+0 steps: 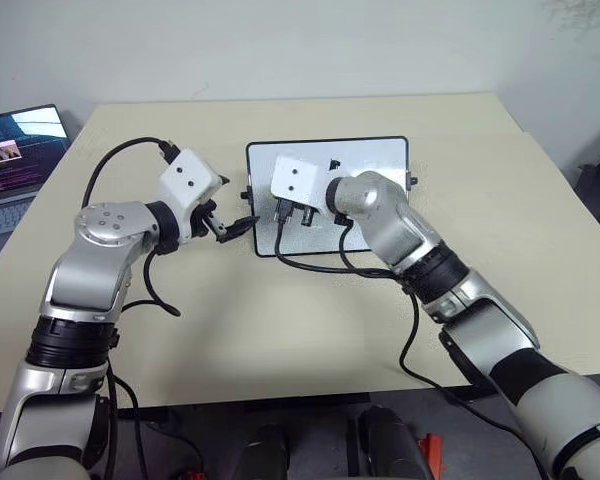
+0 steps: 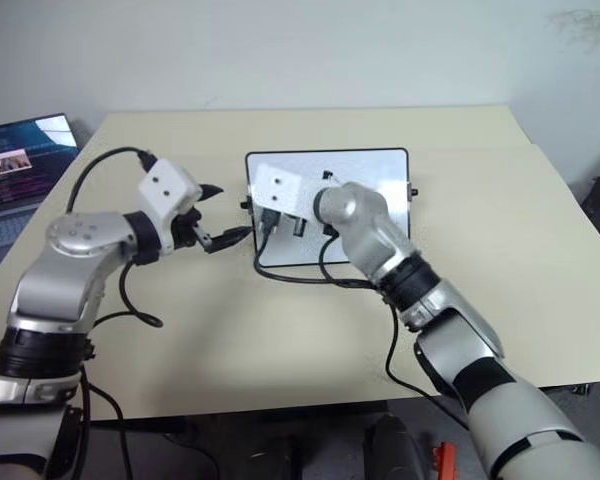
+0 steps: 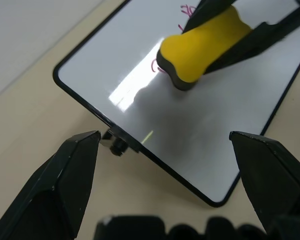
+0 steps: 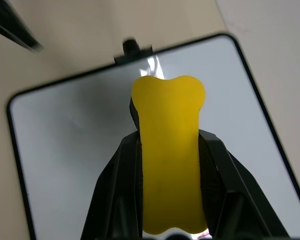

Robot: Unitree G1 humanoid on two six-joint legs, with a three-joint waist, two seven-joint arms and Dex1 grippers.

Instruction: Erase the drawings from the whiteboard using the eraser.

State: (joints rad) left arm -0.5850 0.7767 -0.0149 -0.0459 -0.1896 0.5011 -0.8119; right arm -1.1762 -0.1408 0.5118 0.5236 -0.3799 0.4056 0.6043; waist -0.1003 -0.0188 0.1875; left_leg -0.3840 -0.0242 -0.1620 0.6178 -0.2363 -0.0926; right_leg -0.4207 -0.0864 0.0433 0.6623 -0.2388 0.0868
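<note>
My right gripper [image 4: 170, 150] squeezes the yellow eraser [image 4: 169, 150], my left gripper [image 3: 165, 150] gapes wide at the frame's bottom, so the unheld whiteboard [image 3: 190, 145] may slide and red drawings [image 3: 182, 17] stay.

An office or lab test room: a plain beige worktop [image 1: 280, 330] pushed against a bare white wall [image 1: 280, 50], an open laptop [image 1: 15, 160] glowing at its left edge, loose black cables [image 1: 410, 350] trailing over the front.
</note>
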